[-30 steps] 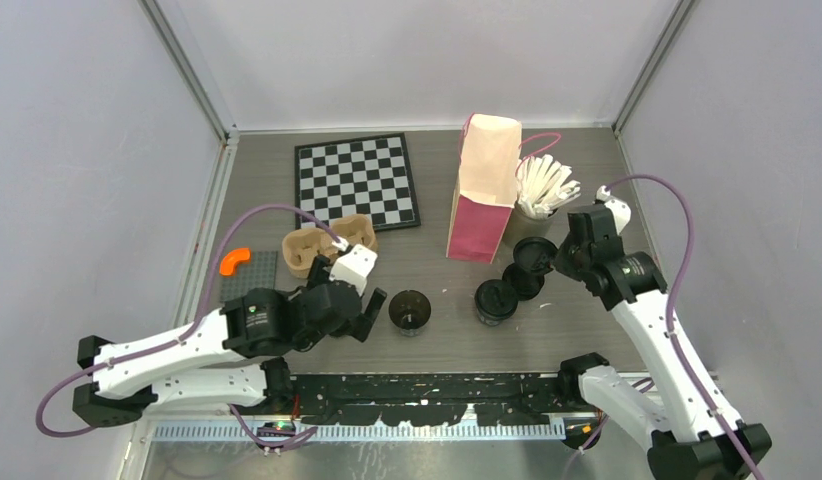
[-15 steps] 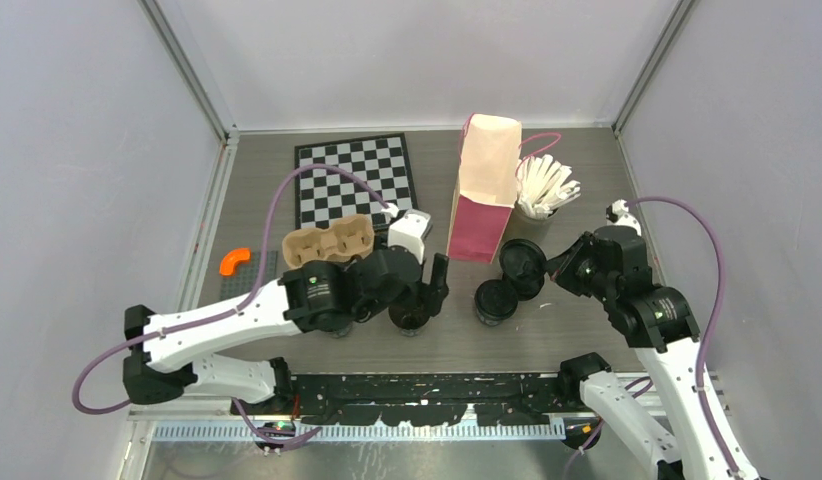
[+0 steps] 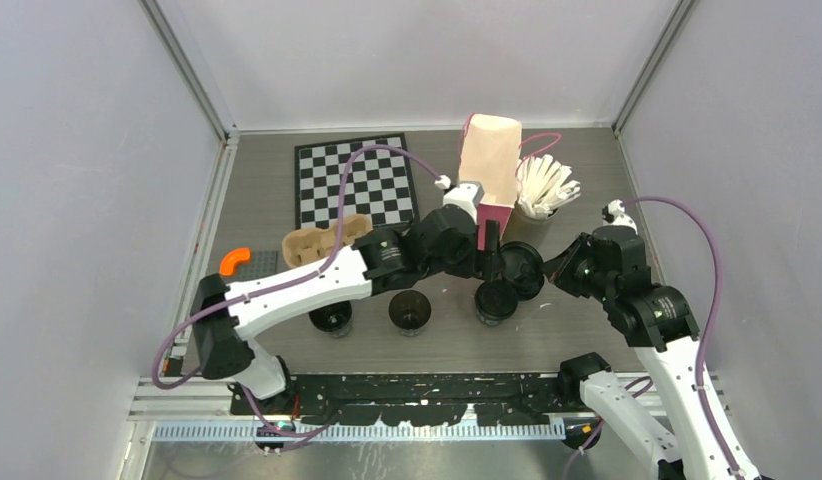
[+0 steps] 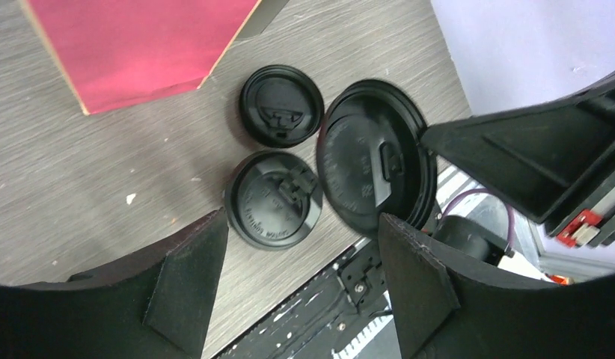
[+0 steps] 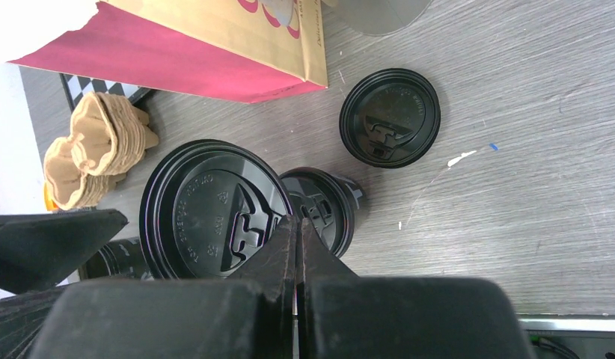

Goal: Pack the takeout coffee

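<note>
The left gripper (image 4: 301, 218) has swung right from above the open cup (image 3: 410, 310) and now hovers, fingers wide apart, over the capped cup (image 4: 274, 200) near the foot of the paper bag (image 3: 495, 150). A second open cup (image 3: 332, 318), hidden under that arm before, now shows. The right gripper (image 5: 297, 228) stays clamped on the rim of a tilted lid (image 5: 207, 217) beside the capped cup. Another lid (image 5: 390, 116) lies flat on the table (image 5: 514, 187).

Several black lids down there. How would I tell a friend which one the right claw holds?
Start at the tall paper bag. Just in front, the right claw pinches the tilted lid by its rim. Its neighbours: the flat lid by the bag, and the third lid capping a cup.
</note>
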Controlling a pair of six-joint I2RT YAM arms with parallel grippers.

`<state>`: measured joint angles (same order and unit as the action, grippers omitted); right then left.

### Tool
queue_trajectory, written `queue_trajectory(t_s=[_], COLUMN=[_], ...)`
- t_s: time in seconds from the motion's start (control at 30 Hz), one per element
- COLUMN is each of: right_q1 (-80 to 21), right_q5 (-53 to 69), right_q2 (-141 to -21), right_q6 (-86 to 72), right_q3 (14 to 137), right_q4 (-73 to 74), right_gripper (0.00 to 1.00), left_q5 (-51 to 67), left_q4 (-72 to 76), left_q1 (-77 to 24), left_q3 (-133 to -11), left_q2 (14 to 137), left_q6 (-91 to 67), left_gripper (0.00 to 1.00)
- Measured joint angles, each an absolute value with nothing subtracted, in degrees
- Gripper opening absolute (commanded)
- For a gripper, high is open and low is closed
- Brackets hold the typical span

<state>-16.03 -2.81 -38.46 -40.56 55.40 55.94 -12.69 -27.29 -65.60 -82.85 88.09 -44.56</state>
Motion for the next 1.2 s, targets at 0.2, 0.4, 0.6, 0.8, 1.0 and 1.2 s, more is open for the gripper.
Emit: queue_trajectory(t_s=[0.2,0.4,0.6,0.8,1.0,1.2], right_q1=[-16.03,-16.03,-16.03,-16.01,-16.01,-16.01], right_q5=[-2.61,-2.0,-1.28,1.26,5.3,10.94], right_q2=[-39.59,-39.68,-39.66,-39.55,-36.71,-30.83], right_q6=[-39.77,-39.11,-37.76,-36.53,-34.98,-30.98], right_q3=[55.4,55.29,54.04,52.69,51.29,49.43], right_q4=[55.77,55.05,53.28,51.64,46.76,38.44], right_gripper=[0.0,0.0,0.03,0.41,0.74,0.84], left_q5=[-12.36,-12.43,-12.38,-11.27,-5.93,2.94], left_q4=[-27.03,-28.01,-28.12,-28.64,-27.7,-26.0], left_q1=[-65.65,-65.6,-65.6,-64.36,-61.14,-53.67], left_q3=[-88.51,-89.91,-92.12,-92.12,-87.79,-73.8], left_q2=[94.59,98.06,101.3,101.73,99.29,87.15], left_q6=[-44.05,-42.96,-42.22,-41.58,-43.09,-46.44], left_gripper=[0.68,0.48,0.12,0.0,0.0,0.03])
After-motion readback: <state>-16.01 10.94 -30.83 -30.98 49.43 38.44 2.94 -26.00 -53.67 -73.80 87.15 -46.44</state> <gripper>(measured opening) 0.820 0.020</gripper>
